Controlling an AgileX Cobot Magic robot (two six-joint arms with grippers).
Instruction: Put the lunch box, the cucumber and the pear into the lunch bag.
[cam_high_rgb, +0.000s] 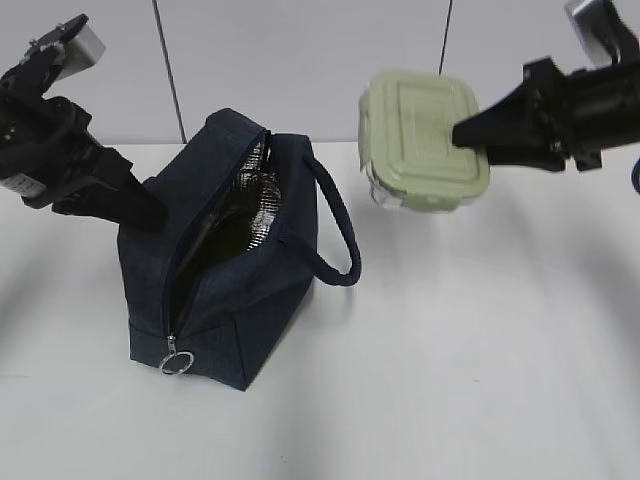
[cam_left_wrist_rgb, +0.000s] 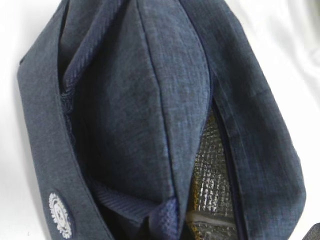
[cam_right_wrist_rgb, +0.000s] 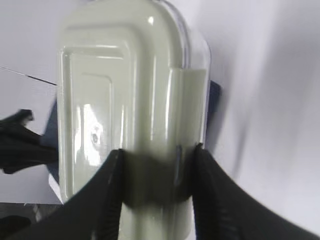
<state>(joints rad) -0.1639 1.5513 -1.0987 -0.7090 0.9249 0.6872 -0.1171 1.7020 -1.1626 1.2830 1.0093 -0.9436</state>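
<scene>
the lunch box (cam_high_rgb: 422, 140), pale sage-green lid facing the camera and tilted on edge, hangs in the air above the white table (cam_high_rgb: 480, 360), right of centre and clear of any surface. the right gripper (cam_high_rgb: 470, 131) pinches it from the right side, its two black fingers (cam_right_wrist_rgb: 107, 200) clamped across the lid and the clear base; the right wrist view shows the lid (cam_right_wrist_rgb: 125, 100) glossy with reflected light and a clip flap on one edge.

well to the left and nearer, the lunch bag (cam_high_rgb: 235, 250) stands upright on the table, dark navy, its top zipper undone and the mouth gaping to show the silvery lining (cam_high_rgb: 262, 195). the loop handle (cam_high_rgb: 335, 225) arches out to the right of the bag, and a metal ring pull (cam_high_rgb: 177, 362) dangles at the near lower end of the zipper.

the left gripper (cam_high_rgb: 150, 215) presses against the bag's upper left side at the edge of the opening; whether its fingers are spread or pinched on the fabric cannot be told. the left wrist view is filled with folded navy cloth (cam_left_wrist_rgb: 150, 115), a strip of lining (cam_left_wrist_rgb: 210, 190) and a small white round emblem (cam_left_wrist_rgb: 60, 215) on the bag's outer side.

box and bag are apart, the box higher and to the right.
</scene>
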